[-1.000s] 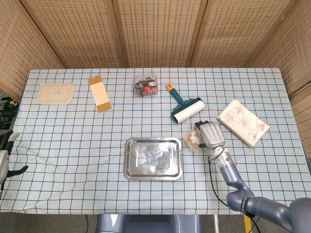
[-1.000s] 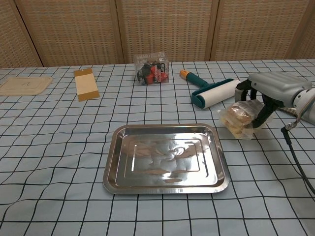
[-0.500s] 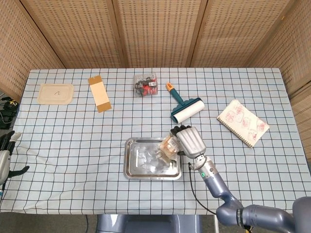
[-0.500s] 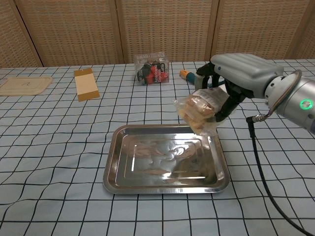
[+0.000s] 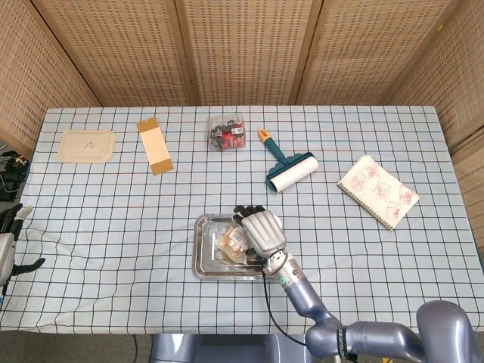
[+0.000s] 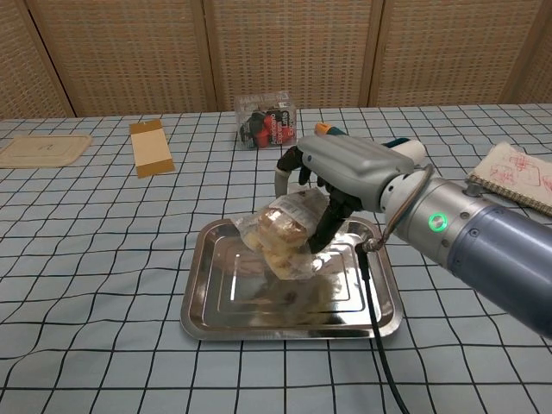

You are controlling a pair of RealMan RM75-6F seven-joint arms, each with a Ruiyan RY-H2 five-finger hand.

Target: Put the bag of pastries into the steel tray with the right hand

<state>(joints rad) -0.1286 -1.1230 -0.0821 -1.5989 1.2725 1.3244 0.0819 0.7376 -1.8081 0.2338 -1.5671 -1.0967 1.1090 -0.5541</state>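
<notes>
My right hand (image 5: 262, 231) (image 6: 345, 169) holds the clear bag of pastries (image 6: 285, 234) (image 5: 233, 242) just above the steel tray (image 6: 216, 306) (image 5: 203, 266), over its middle. The fingers curl down around the bag's right side. The bag hangs tilted, and its lower end looks close to the tray floor; whether it touches cannot be told. My left hand (image 5: 9, 240) shows only at the far left edge of the head view, off the table, with its fingers apart and nothing in them.
A teal lint roller (image 5: 289, 166) lies behind the tray, a clear box of small items (image 6: 267, 120) further back. A notebook (image 5: 377, 190) sits at the right, a brown card (image 5: 155, 145) and a beige lid (image 5: 87, 145) at the back left.
My right hand carried the bag leftward from the table right of the tray to over the tray's middle, raising it a little.
</notes>
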